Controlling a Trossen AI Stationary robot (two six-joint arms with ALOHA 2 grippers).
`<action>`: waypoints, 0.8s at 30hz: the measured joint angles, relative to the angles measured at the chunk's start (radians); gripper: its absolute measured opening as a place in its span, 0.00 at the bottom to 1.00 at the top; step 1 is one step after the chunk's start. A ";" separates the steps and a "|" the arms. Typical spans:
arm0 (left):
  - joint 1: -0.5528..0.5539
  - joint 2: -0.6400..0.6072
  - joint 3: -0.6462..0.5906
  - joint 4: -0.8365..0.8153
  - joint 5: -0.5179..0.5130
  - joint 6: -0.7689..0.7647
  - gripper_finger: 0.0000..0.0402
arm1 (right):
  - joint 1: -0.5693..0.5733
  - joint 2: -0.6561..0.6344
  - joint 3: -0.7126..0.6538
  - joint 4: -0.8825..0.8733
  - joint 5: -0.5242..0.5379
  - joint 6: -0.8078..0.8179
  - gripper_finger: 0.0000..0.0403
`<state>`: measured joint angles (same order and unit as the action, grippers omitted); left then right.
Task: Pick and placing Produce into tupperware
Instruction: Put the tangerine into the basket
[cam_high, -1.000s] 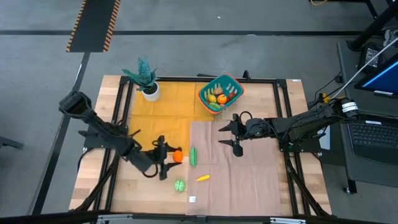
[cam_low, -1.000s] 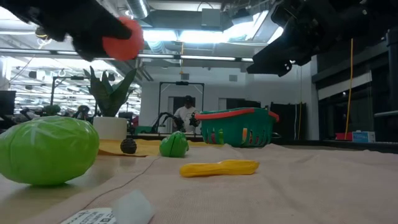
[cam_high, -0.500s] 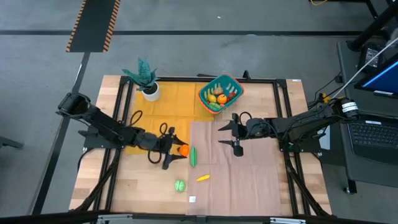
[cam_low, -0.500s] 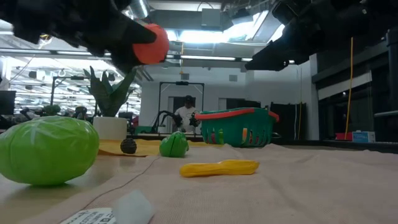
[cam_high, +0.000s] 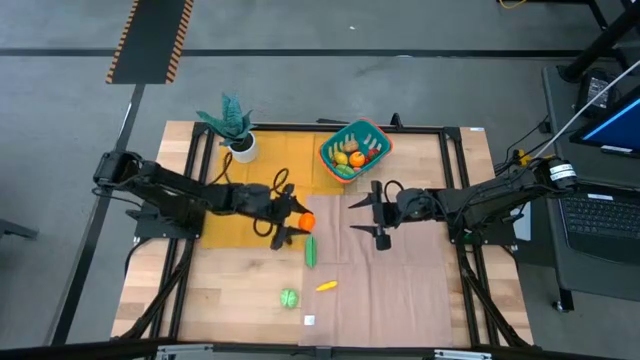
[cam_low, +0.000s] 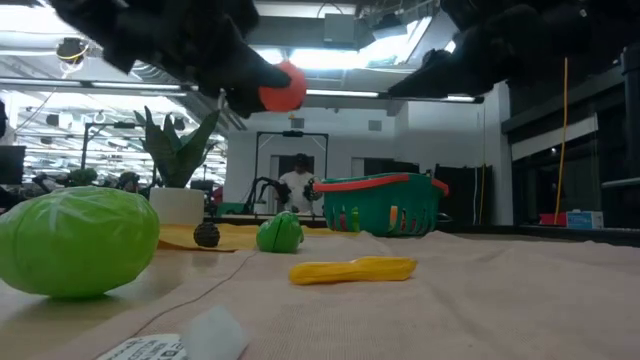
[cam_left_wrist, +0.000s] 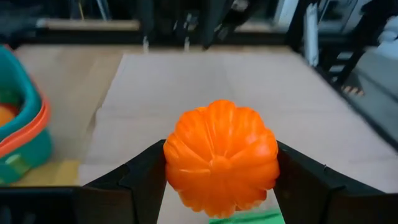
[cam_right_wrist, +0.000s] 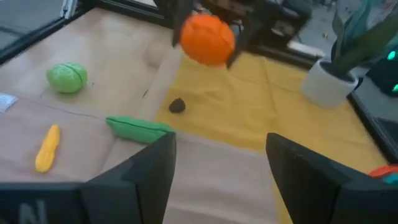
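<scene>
Left hand (cam_high: 297, 222) pinching the orange toy pumpkin (cam_left_wrist: 220, 157) up off the surface mid-way, right hand (cam_high: 375, 216) just hanging spread open near the tupperware (cam_high: 354, 149).

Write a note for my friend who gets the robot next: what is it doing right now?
Left tool: shut on the orange toy pumpkin, held in the air over the table middle.
Right tool: open, empty, waiting near the teal tupperware.
Done: several pieces are in the tupperware.
Left: the pumpkin, then the long green vegetable, yellow piece and round green one on the table.
</scene>
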<state>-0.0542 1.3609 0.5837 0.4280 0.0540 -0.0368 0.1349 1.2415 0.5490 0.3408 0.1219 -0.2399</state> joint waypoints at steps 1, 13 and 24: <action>0.010 0.001 0.021 -0.049 0.002 0.007 0.59 | 0.000 0.000 0.004 0.000 0.001 -0.011 0.62; 0.114 0.092 0.222 -0.332 0.153 0.101 0.59 | 0.001 -0.001 0.044 -0.016 0.002 -0.318 0.62; 0.158 0.206 0.336 -0.383 0.223 0.166 0.59 | 0.006 0.009 0.045 0.042 0.000 -0.398 0.68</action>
<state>0.1037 1.5669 0.9201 0.0445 0.2773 0.1292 0.1411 1.2509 0.5938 0.3828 0.1223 -0.6377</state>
